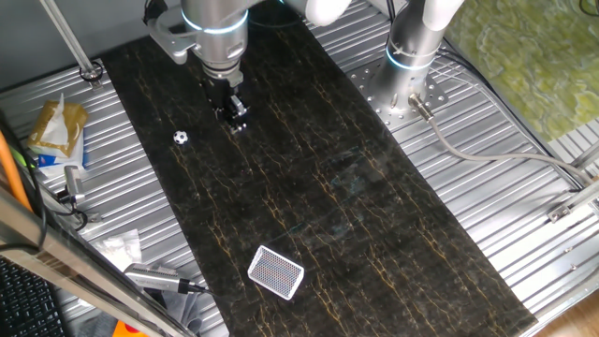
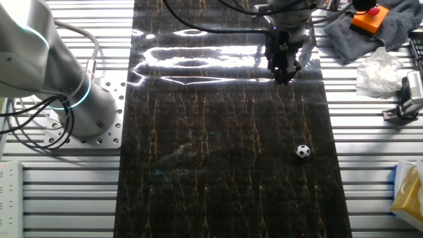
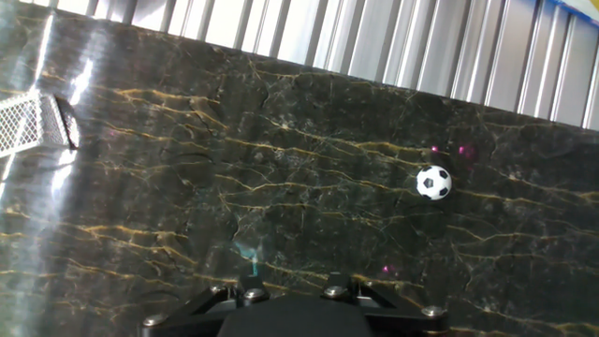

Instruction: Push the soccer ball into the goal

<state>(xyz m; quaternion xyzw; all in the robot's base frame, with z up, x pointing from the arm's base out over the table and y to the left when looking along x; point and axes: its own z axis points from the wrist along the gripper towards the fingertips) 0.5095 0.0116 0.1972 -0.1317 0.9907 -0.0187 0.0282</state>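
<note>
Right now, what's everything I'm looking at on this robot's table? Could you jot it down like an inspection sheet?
Surface: dark marble-patterned mat laid on ribbed metal table.
Job's things: soccer ball lying loose on the mat; goal on the mat, apart from the ball.
Clutter: yellow packet, crumpled tissue, grey cloth.
Pincer: high over the mat, beside the ball, not touching; open or shut unclear.
Cables: grey cable from arm base.
Surroundings: patterned floor.

Soccer ball (image 1: 181,138) on dark mat, goal (image 1: 276,272) well apart
</note>
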